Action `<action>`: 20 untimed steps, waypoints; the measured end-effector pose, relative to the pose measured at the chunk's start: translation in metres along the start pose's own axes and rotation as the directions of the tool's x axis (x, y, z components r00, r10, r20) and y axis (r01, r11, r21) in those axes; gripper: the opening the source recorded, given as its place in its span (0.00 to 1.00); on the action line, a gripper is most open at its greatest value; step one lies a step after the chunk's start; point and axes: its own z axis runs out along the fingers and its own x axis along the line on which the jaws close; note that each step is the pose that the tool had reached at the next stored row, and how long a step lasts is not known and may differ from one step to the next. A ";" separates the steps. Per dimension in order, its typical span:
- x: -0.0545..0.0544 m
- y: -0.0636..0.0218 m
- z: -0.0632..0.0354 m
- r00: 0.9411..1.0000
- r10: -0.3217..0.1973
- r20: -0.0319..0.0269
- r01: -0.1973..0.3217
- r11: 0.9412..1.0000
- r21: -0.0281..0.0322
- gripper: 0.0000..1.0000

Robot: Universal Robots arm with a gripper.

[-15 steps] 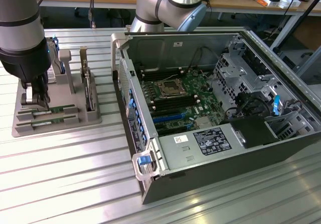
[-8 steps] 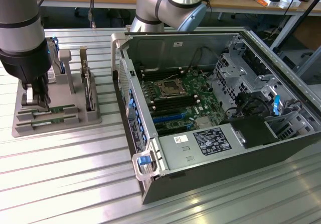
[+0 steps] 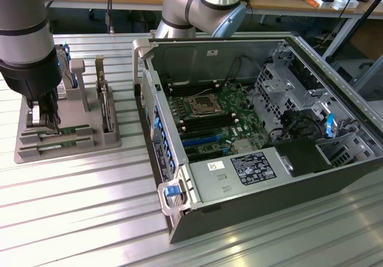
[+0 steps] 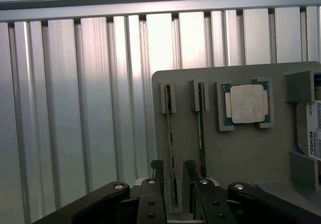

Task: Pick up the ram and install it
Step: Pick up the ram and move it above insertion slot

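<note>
The pincer (image 4: pixel 173 168) stood spread astride the ram (image 4: pixel 171 128), one black finger on each side, with a gap showing. That thin green stick sat on edge in a slot of the matte grey holder (image 4: pixel 241 158). A second stick (image 4: pixel 201 128) stood just beside it, then a square silver processor (image 4: pixel 247 103) and a drive (image 4: pixel 312 133) labelled TOSHIBA. The ribbed aluminium desk (image 4: pixel 75 108) also carried an open computer case (image 3: pixel 335 69).

"TOSHIBA" on white HDD label (image 4: pixel 314 133); other txt unreadable

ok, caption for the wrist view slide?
Open fingers straddle the ram in its gray tray, processor chip alongside.
</note>
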 end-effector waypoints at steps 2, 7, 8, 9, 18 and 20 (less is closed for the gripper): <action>0.000 -0.0001 0.0010 1.000 0.000 0.000 0.000 1.000 0.000 0.30; 0.000 -0.0001 0.0030 1.000 0.000 0.000 0.000 1.000 0.000 0.30; 0.000 -0.0001 0.0033 1.000 0.000 0.000 0.000 1.000 0.000 0.30; 0.000 -0.0002 0.0036 1.000 0.000 0.000 0.000 1.000 0.000 0.30; 0.000 -0.0003 0.0081 1.000 0.000 0.000 0.000 1.000 0.000 0.30; 0.000 -0.0004 0.0097 1.000 0.000 0.000 0.000 1.000 0.000 0.30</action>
